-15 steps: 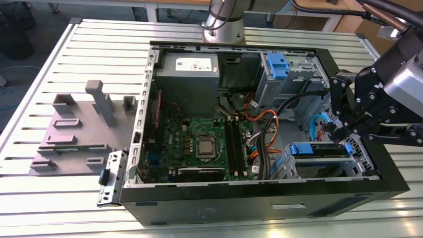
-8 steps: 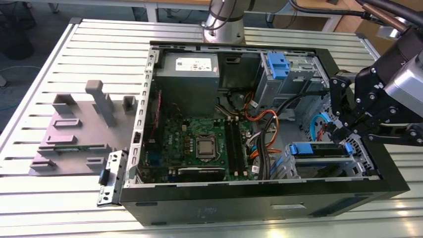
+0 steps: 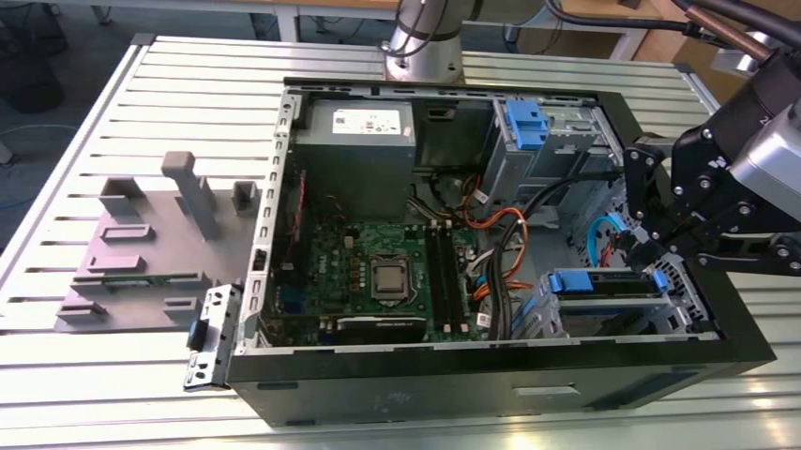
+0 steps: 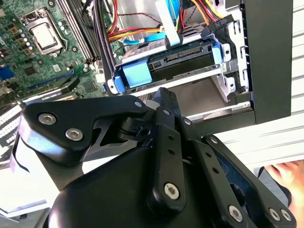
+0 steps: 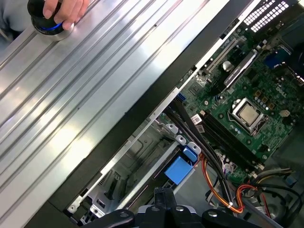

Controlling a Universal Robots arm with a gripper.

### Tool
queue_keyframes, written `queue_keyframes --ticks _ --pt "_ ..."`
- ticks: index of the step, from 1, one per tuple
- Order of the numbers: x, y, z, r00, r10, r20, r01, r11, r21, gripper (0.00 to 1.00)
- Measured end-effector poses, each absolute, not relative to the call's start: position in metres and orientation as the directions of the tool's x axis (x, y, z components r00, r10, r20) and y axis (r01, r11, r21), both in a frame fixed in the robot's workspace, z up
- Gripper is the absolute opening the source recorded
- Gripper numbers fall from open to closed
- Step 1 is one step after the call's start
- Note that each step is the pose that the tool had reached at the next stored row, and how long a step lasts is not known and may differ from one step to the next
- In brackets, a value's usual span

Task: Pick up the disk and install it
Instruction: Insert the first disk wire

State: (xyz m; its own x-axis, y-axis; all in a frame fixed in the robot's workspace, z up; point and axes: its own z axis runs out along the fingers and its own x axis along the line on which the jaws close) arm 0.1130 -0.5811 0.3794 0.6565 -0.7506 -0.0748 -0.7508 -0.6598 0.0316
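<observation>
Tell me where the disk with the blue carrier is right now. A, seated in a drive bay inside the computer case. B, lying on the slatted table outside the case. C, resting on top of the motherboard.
A: in the second wrist view the disk sits inside a metal drive bay of the computer case.

The exterior view's right edge crops the gripper (image 3: 648, 246); the drive cage (image 3: 616, 307) hides most of the disk (image 3: 586, 281); the first wrist view crops a hand (image 5: 64, 10)
</observation>
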Motion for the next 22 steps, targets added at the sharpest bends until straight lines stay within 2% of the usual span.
queue_keyframes --ticks 22 --pt "0.1130 -0.5811 0.3793 0.681 -0.729 -0.075 -0.729 -0.684 0.032 0.11"
